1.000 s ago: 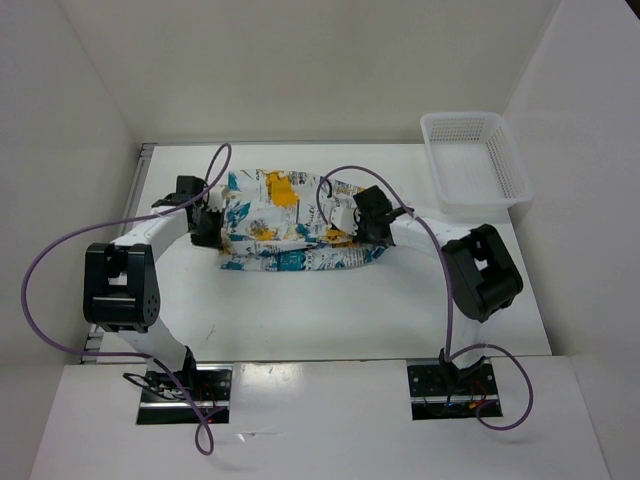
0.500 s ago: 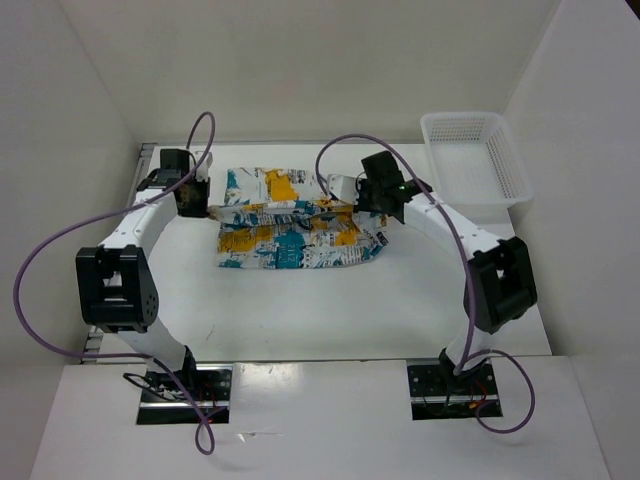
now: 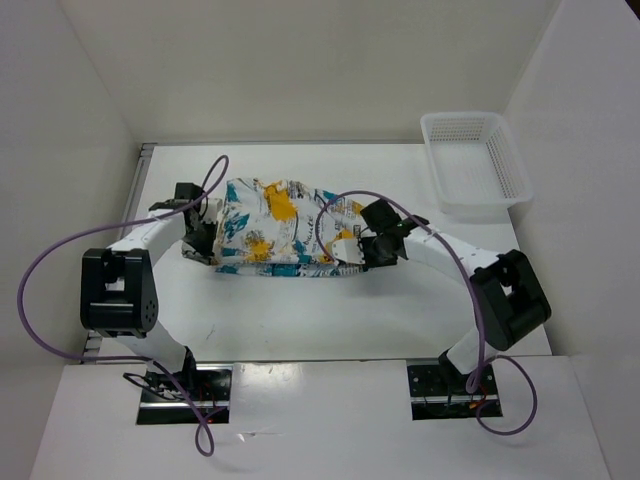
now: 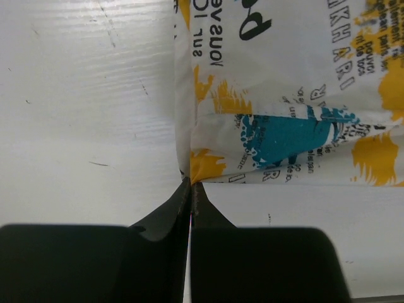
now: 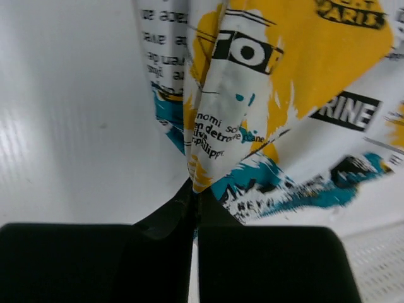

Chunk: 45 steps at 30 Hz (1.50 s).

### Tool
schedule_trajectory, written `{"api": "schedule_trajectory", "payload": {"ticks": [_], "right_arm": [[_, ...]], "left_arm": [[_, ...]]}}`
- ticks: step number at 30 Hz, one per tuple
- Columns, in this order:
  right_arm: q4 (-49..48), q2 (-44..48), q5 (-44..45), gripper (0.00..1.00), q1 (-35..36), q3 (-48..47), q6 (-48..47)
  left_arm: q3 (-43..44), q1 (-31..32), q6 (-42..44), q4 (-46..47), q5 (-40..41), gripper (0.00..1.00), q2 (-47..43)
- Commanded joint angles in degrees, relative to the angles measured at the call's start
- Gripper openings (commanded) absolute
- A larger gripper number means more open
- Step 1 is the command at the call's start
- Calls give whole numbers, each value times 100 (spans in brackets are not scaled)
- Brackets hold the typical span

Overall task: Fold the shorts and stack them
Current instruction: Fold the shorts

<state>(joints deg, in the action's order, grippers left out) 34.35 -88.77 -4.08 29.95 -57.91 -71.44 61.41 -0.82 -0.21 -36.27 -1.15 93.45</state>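
Note:
The shorts (image 3: pixel 278 225), white with teal, yellow and black print, lie in a folded bundle mid-table between both arms. My left gripper (image 3: pixel 203 243) is shut on the shorts' near-left corner; in the left wrist view the black jaws pinch a yellow tip of the shorts (image 4: pixel 271 95) at the left gripper (image 4: pixel 192 184). My right gripper (image 3: pixel 347 252) is shut on the near-right corner. In the right wrist view the shorts (image 5: pixel 278 95) rise as a fold out of the closed jaws of the right gripper (image 5: pixel 196 189).
A white mesh basket (image 3: pixel 474 160) stands at the table's back right corner, and its mesh shows at the lower right of the right wrist view (image 5: pixel 379 259). Purple cables loop above both arms. White walls close in the table on the left, back and right.
Both grippers pulled the far edge of the shorts toward the near side, folding the fabric over itself. The right gripper moved toward the near side, and the bundle is now narrower.

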Motion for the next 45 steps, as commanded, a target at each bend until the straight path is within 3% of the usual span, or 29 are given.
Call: {"api": "schedule_trajectory", "payload": {"ticks": [1,3,5,9,11,13,18,22,24,27,28,31,34,39,45], "right_arm": [[-85,-52,-111,4,177,244,50],[-296,0,-111,24,177,482,138],[-419,62,-58,37,230,544,332],[-281,281,-286,45,230,316,762],[0,447,-662,51,230,-52,1069],[361,615,-918,53,230,-455,1272],[205,1143,-1420,59,230,-985,2186],[-1200,740,-1219,59,230,-985,3012],[-1474,-12,-921,56,73,-1185,3449],[-1860,-910,-736,45,-295,-1407,4048],[-2027,-1079,-665,34,-367,-1407,4111],[-2029,-1668,-533,21,-569,-1767,4418],[-2029,-2126,-472,17,-622,-1952,4612],[-2467,-2723,37,12,-728,-2224,5130],[-2564,-3366,697,12,-842,-2725,5254]], "left_arm": [[-128,-15,21,234,439,0,-90],[-251,-15,21,304,501,0,-90],[-304,46,21,305,554,2,-90],[-305,47,21,305,606,10,-90],[-305,47,21,209,686,26,-151],[-200,47,21,-54,686,33,-212],[1055,47,21,-1443,-24,40,-354],[1699,301,21,-1138,-325,45,-39],[1699,705,21,-725,148,46,294],[1252,1127,21,-110,747,46,638],[1155,1128,21,75,748,46,700],[812,1189,21,207,808,46,842],[417,1189,21,261,967,43,894],[-259,1189,21,129,1283,26,710],[-753,1189,21,7,1363,23,525]]}}
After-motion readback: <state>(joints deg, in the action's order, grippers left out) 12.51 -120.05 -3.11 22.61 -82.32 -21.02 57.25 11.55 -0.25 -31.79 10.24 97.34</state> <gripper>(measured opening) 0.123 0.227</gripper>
